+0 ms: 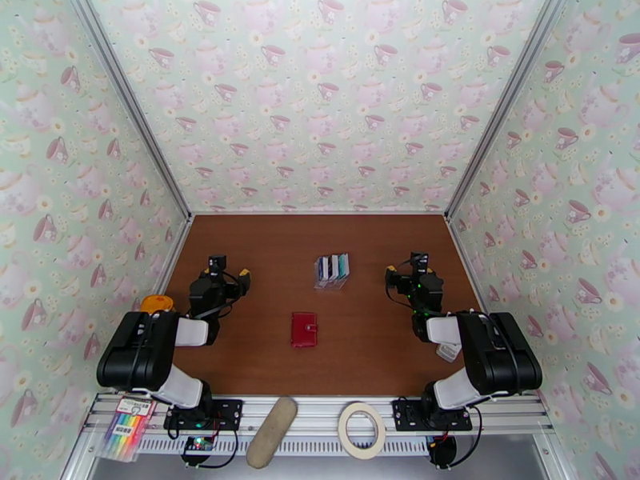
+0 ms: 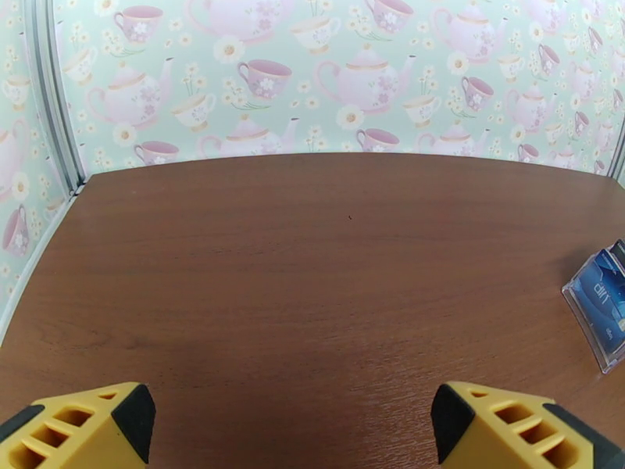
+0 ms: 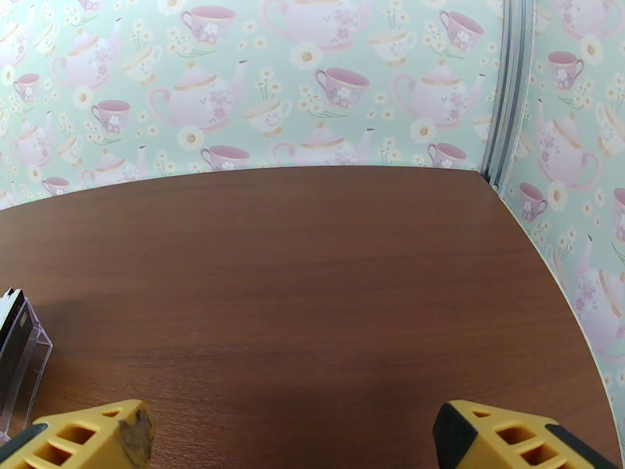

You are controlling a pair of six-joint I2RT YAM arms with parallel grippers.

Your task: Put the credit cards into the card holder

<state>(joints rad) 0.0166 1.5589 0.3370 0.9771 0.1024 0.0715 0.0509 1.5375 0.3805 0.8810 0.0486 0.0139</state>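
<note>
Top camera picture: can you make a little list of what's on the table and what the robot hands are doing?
credit cards: propped in a clear stand, middle of the table
card holder: red, shut, lying flat, apart from the cards
left gripper: open, empty, above bare wood
right gripper: open, empty, above bare wood

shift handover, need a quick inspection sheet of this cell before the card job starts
surface: brown wood-grain table
job's things: credit cards upright in a clear stand, far centre; red card holder closed, lying flat nearer the front, apart from the cards
clutter: marker pack, tan pouch and tape roll on the front rail; orange object at the table's left edge
grippers: left gripper and right gripper both open, nothing held
cables: black leads below the front rail, both sides
surroundings: teapot-print walls, metal frame posts
</note>
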